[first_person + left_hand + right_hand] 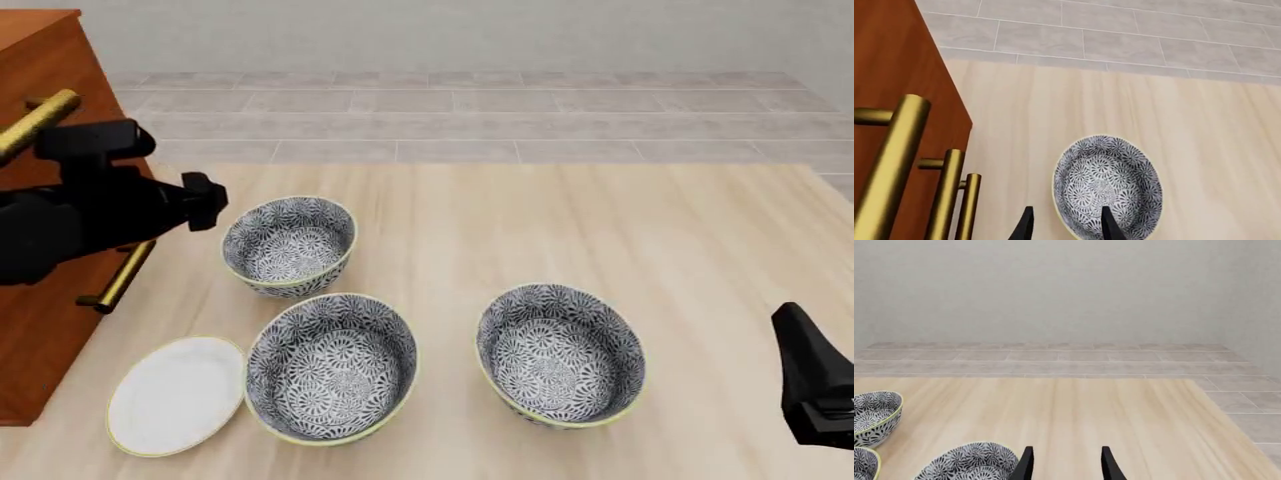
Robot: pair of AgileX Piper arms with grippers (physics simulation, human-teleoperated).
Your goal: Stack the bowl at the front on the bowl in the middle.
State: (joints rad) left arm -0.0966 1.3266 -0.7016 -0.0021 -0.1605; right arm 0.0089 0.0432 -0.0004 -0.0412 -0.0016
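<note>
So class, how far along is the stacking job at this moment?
Done: nothing. The bowl at the front and the bowl in the middle both stand apart on the table, as does the far bowl.
In hand: nothing. The left gripper is open just left of the far bowl, and the right gripper is open and holding nothing.
Left: grasp, lift and stack.

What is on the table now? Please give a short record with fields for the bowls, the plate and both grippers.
bowls: three, patterned, upright, none stacked
front bowl: near left, beside plate
middle bowl: right side
back bowl: far left
plate: white, flat, nothing on it, front left
cabinet: left edge
left gripper: open, holds nothing
right gripper: open, holds nothing
</note>
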